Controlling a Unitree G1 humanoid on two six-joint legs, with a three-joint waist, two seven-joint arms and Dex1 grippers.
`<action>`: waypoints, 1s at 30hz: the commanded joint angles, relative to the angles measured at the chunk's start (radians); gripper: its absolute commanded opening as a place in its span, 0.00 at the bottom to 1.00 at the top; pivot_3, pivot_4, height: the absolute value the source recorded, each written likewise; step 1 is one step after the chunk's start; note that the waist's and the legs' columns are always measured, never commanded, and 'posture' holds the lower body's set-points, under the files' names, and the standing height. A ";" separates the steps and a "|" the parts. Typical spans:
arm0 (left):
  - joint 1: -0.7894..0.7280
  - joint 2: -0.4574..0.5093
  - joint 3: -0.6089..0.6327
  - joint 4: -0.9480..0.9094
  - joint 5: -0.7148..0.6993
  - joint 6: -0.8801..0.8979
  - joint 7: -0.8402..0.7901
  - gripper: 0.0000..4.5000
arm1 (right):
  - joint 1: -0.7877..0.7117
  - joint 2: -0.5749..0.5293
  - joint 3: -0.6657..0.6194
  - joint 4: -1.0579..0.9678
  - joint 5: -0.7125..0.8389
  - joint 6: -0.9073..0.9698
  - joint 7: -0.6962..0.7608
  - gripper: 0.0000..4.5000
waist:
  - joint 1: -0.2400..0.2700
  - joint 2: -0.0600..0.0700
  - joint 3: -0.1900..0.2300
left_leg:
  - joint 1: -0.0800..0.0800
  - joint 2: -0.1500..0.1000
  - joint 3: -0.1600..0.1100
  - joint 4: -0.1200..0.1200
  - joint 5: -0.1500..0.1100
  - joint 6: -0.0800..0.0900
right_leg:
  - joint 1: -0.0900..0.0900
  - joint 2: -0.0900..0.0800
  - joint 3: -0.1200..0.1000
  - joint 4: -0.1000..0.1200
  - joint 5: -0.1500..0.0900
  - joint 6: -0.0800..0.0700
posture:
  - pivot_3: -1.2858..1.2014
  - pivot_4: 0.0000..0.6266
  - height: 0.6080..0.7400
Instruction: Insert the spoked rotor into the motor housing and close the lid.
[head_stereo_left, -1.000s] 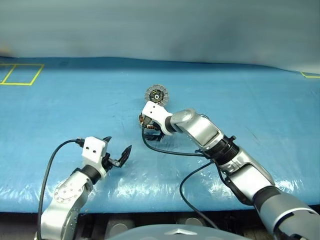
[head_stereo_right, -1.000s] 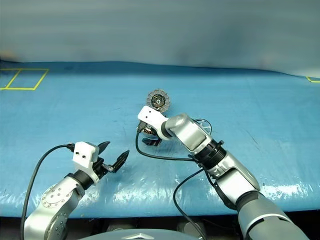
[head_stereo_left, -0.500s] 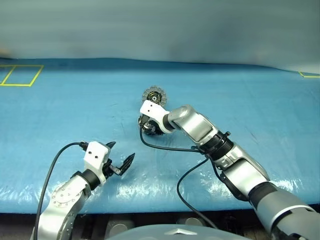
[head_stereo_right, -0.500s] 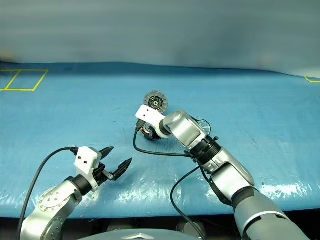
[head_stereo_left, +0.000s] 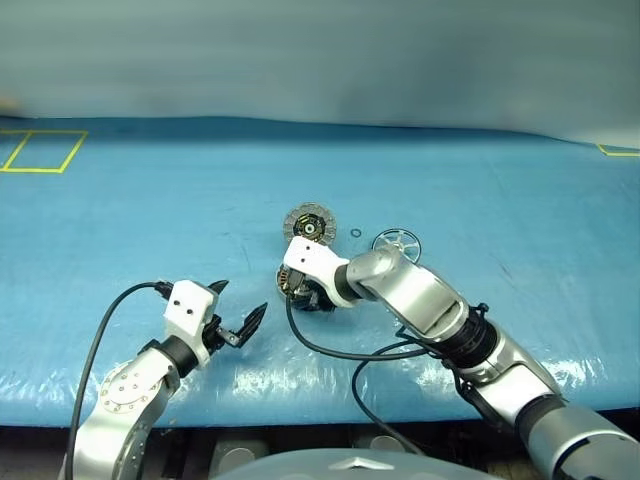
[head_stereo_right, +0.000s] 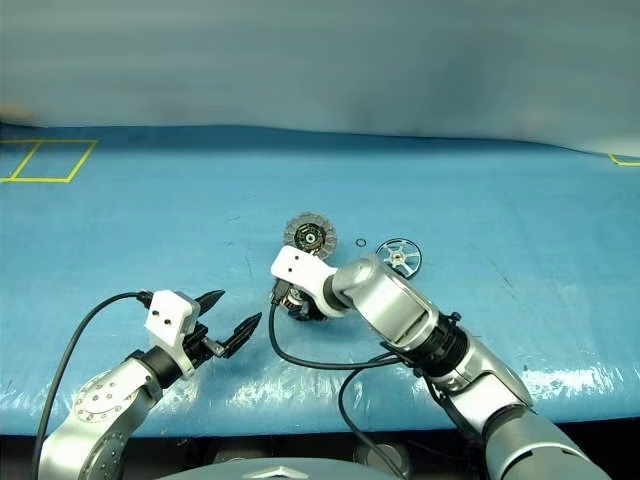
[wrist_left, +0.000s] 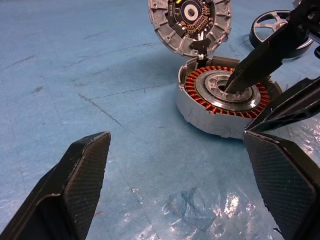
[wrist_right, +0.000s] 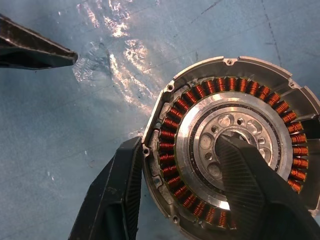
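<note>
The motor housing (wrist_right: 200, 100), a grey cup with copper windings, rests on the blue mat near the table's middle. My right gripper (wrist_right: 178, 145) is shut on it, one finger in the hub hole and the other against the outer wall. The lid (head_stereo_left: 308, 224) is hinged open behind the housing, ribbed inside facing up. To the right of the lid, the spoked rotor (head_stereo_left: 396, 241) lies flat on the mat, apart from both grippers. My left gripper (head_stereo_left: 240, 298) hovers open to the left of the housing (wrist_left: 215, 107), holding nothing.
A tiny dark ring (head_stereo_left: 356, 233) lies on the mat between lid and rotor. The blue mat (head_stereo_left: 520, 200) covers the table, with yellow tape squares (head_stereo_left: 40, 150) at the far left. A black cable (head_stereo_left: 340, 350) trails from my right wrist.
My right gripper has shut on the housing and pulled it, lid attached, toward the near edge. The arm's withdrawal uncovered the rotor. The left gripper stayed in place.
</note>
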 joint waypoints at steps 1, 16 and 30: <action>-0.010 0.002 0.001 -0.026 -0.010 -0.012 -0.006 1.00 | 0.055 0.015 0.041 -0.037 0.069 0.090 -0.010 0.43 | 0.000 0.000 0.000 | 0.000 0.000 0.000 0.000 0.000 0.000 | 0.000 0.000 0.000 0.000 0.000 0.000 | 0.52 0.24 1.00; -0.029 -0.002 -0.011 -0.004 -0.012 -0.007 -0.012 1.00 | 0.026 0.108 -0.057 -0.186 0.156 0.216 -0.113 0.95 | -0.005 0.000 0.000 | -0.003 0.001 0.001 -0.003 0.000 0.000 | 0.000 0.001 0.000 0.000 0.000 0.000 | 0.52 0.24 1.00; -0.054 0.009 -0.020 0.010 -0.029 -0.002 -0.044 1.00 | 0.028 -0.044 -0.406 -0.401 0.374 0.280 -0.140 0.95 | 0.002 0.001 0.002 | -0.006 0.001 0.001 -0.004 0.000 0.000 | -0.002 0.000 0.000 -0.002 0.000 0.000 | 0.52 0.24 1.00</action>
